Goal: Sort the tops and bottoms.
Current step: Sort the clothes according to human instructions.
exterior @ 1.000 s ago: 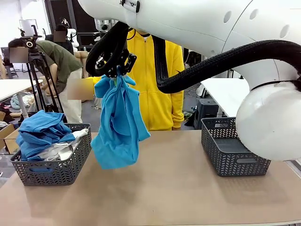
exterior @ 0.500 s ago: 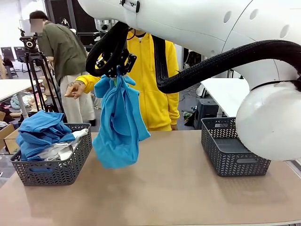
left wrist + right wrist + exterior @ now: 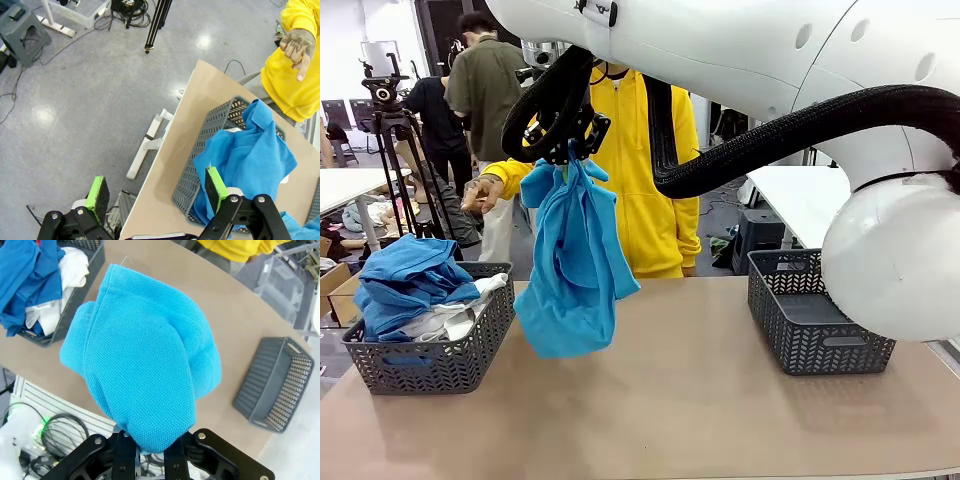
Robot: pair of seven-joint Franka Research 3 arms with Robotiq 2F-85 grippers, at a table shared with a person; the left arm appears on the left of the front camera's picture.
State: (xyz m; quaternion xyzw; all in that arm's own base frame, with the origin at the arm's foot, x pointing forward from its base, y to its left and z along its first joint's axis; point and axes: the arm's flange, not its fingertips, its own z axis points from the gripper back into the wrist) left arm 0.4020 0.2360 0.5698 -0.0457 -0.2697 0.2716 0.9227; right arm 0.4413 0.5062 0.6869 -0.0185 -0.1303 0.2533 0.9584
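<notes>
Tabletop: a turquoise top (image 3: 568,270) is held pinched aloft by the right gripper (image 3: 567,152). Left gripper (image 3: 157,192) is spread wide, empty. Left basket (image 3: 490,325) is filled; right basket (image 3: 820,340) is bare.

Bright even indoor light, soft shadows on the table (image 3: 700,400), floor glare, wide-angle wrist distortion

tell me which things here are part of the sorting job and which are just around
Part of the job:
- turquoise cloth garment, hanging from the right gripper
- royal blue cloth garment and white cloth garment, in the left grey mesh basket
- right grey mesh basket
- open left gripper

Just around:
- person's bright yellow zip hoodie
- black camera tripod
</notes>
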